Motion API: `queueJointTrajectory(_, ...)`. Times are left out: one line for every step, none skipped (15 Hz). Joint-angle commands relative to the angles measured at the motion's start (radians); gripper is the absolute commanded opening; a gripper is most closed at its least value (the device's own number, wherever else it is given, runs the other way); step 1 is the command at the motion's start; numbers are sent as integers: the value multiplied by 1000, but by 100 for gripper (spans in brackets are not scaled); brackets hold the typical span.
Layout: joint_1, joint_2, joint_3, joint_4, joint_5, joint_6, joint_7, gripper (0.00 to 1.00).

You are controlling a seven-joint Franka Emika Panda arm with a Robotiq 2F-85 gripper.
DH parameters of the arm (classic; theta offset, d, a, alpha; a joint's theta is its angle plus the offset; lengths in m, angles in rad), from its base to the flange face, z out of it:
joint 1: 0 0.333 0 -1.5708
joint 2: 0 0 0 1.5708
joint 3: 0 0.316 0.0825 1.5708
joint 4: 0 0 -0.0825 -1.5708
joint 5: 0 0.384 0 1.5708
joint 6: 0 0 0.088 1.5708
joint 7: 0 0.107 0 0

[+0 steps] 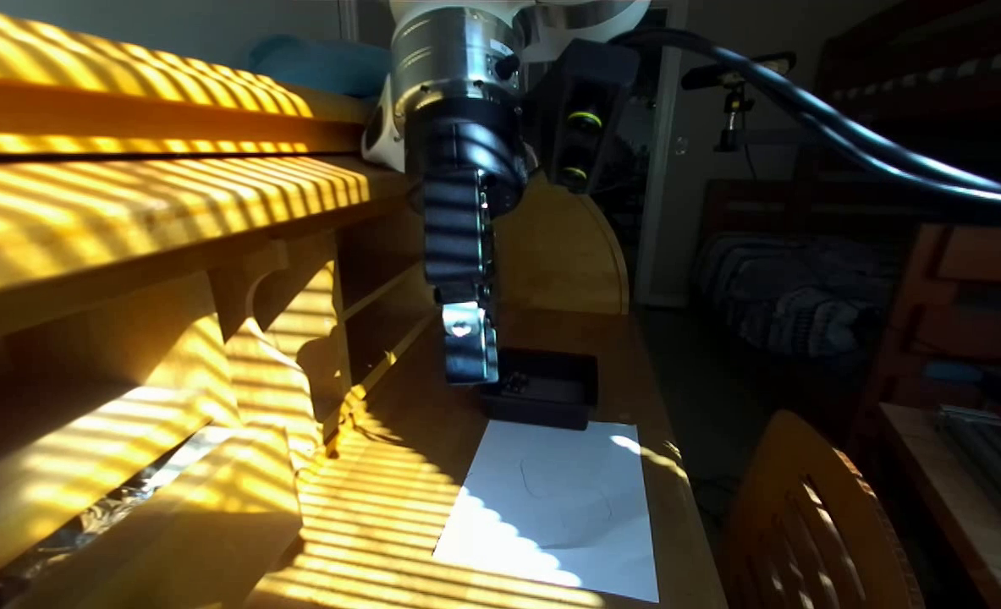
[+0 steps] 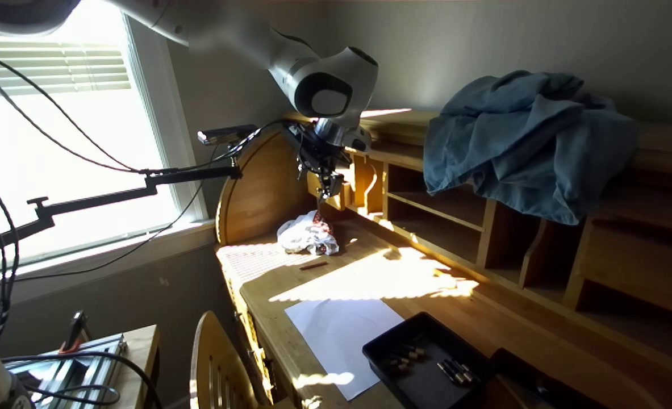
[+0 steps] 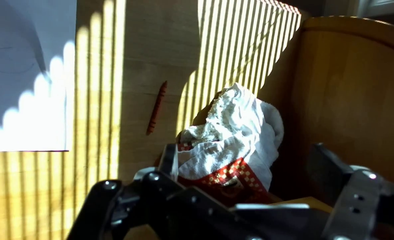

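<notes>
The light-brown wooden worktop occupies the centre to lower right of an exterior view and carries the items below. A curved, honey-coloured wooden end panel bounds it at the upper right of the wrist view. A flat white paper sheet, bearing faint drawn lines, lies at that exterior view's lower centre. A black rectangular open tray sits just beside it, at the lower right.

The bunched white cloth with a red checked border rests on the worktop near the panel, at the centre of the wrist view. The black two-fingered metal gripper stands open above it, fingers wide apart and nothing held. Contact between fingers and cloth has not been made.

A slim red-brown crayon lies apart from the cloth, left of centre in the wrist view. Short dark sticks lie in the tray.

Assessment: the step in hand is judged to be positioning over the cloth, short of a grasp. The next move would call for a slight shift toward the wrist view's right, where most of the cloth lies, then a straight descent around a raised fold before closing.
</notes>
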Motion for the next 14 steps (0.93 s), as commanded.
queueJointTrajectory(7,5,-4,10,-7,-5,15,100)
queueJointTrajectory(8,7,-4,13,-10,-6,23,100)
queueJointTrajectory(12,4,-5,14,-21,-1,20,100)
queueJointTrajectory(21,7,-7,21,-44,-2,19,100)
queueJointTrajectory(28,11,-5,27,-63,-1,5,100)
queueJointTrajectory(39,19,-4,34,-89,-7,0,100)
queueJointTrajectory(46,23,0,36,-103,-2,-10,100)
queueJointTrajectory(49,25,6,32,-101,11,-23,100)
queueJointTrajectory(52,21,9,20,-95,28,-25,100)
queueJointTrajectory(55,19,10,15,-89,39,-20,100)
queueJointTrajectory(62,13,8,5,-91,55,-7,100)
queueJointTrajectory(69,9,5,-4,-96,77,5,100)
queueJointTrajectory(75,9,3,-11,-103,98,12,100)
queueJointTrajectory(79,10,2,-19,-109,124,15,100)
